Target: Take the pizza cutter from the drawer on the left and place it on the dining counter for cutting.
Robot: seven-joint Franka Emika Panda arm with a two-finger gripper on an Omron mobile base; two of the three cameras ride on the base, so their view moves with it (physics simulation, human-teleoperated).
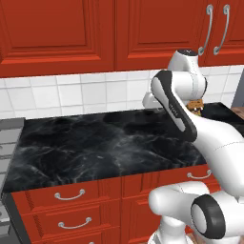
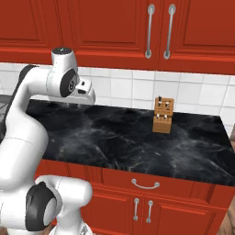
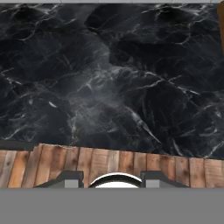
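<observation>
- Gripper (image 3: 113, 180): held above the black marble counter (image 1: 95, 138), facing down at it. The jaws stand spread with nothing between them.
- Counter: has red wall cupboards (image 2: 92, 23) above it and a white tiled back. A knife block (image 2: 163, 115) stands near the back, well apart from the gripper. Judged not to be the dining counter, since the task points to a different top.
- Pizza cutter: its exact place cannot be told. By the task it lies inside a drawer. The red drawers (image 1: 69, 194) under the counter's left end are all shut, and whether one of them is the drawer wanted cannot be told.
- Stage, judged: at the very start, with no drawer opened and nothing picked up.
- Handling, judged from the kind of tool:
  - Light and rigid, so the load on the fingers will be small.
  - The metal wheel is smooth, thin and free to spin. It makes a poor hold and is likely to slip or roll between the pads.
  - The short wooden handle is the better hold, being rougher and thick enough to pinch across its width, near its middle.
  - Not fragile, so a firm pinch is acceptable.
- Risks, judged:
  - The tool lies low in a shallow drawer, so the fingers must come straight down without striking the drawer walls.
  - A pinch near the wheel end may let the tool swing.
  - The drawer's curved bar handle needs a hooked or pinched pull, so the jaws should straddle the bar before closing.
</observation>
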